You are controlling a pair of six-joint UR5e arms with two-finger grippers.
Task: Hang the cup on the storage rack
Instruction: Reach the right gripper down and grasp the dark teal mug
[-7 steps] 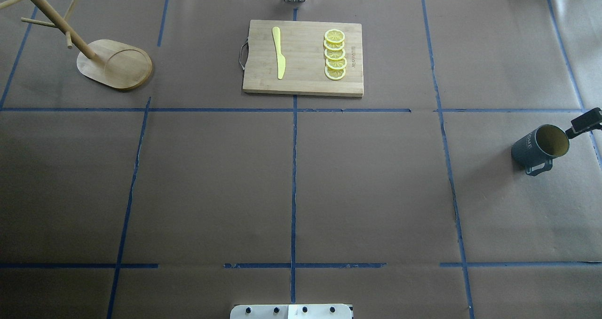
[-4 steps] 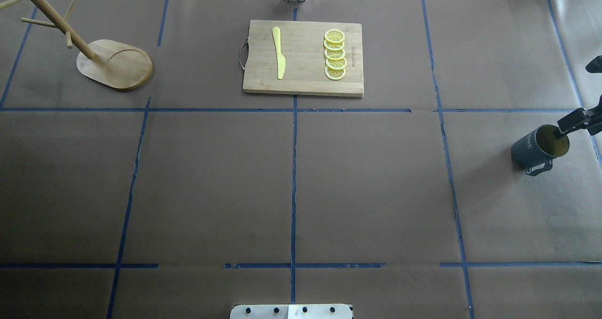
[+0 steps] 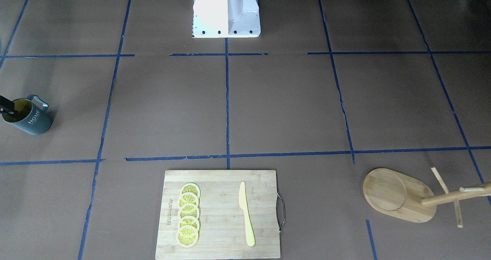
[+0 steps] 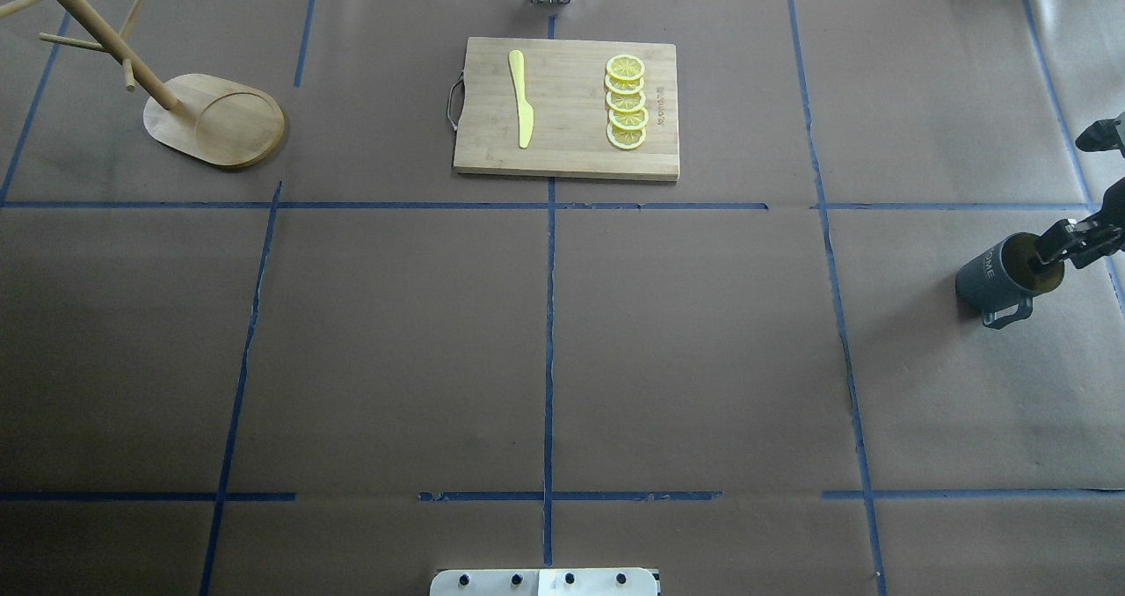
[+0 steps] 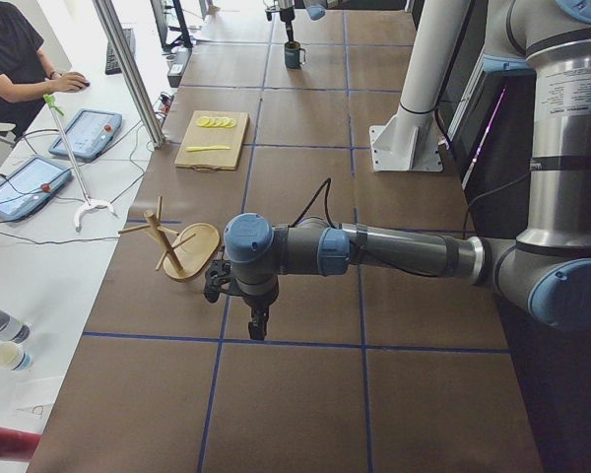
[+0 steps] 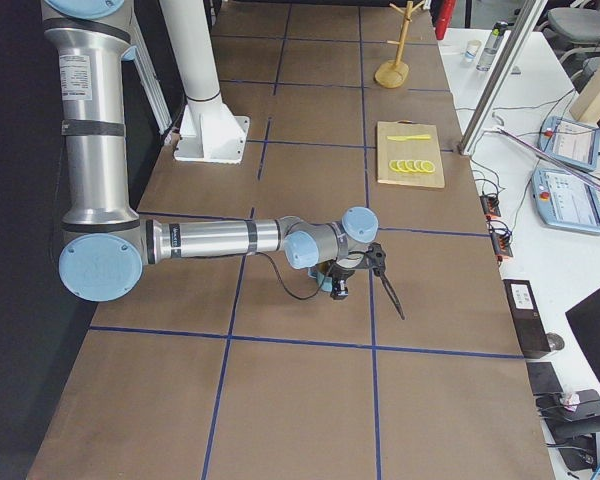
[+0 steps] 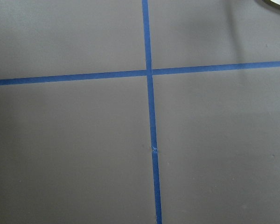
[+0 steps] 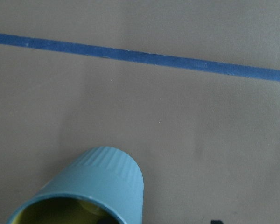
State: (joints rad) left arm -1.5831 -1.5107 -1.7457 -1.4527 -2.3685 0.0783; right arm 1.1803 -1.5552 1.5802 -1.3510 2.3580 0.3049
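Mug (image 4: 989,278) upright on counter (image 4: 703,332); right fingers (image 4: 1051,250) spread, one inside mug mouth, other well outside. Inner finger deeper than earlier. Left fingers (image 5: 257,325): grip state unclear.

Table cover (image 4: 703,332): brown paper, matt, faint creases; grid lines of blue tape (image 4: 549,315), edges torn in places; cup (image 4: 986,281): matt teal-grey outside, ribbed wall, olive-yellow inside; rack (image 4: 237,121): pale bamboo, smooth, slight sheen; cutting board (image 4: 571,152): bamboo, visible grain, thin metal handle (image 4: 454,101); knife (image 4: 522,104): yellow plastic, matt; lemon slices (image 4: 627,104): glossy; right arm (image 6: 215,238): brushed metal tube, blue plastic caps (image 6: 98,268).
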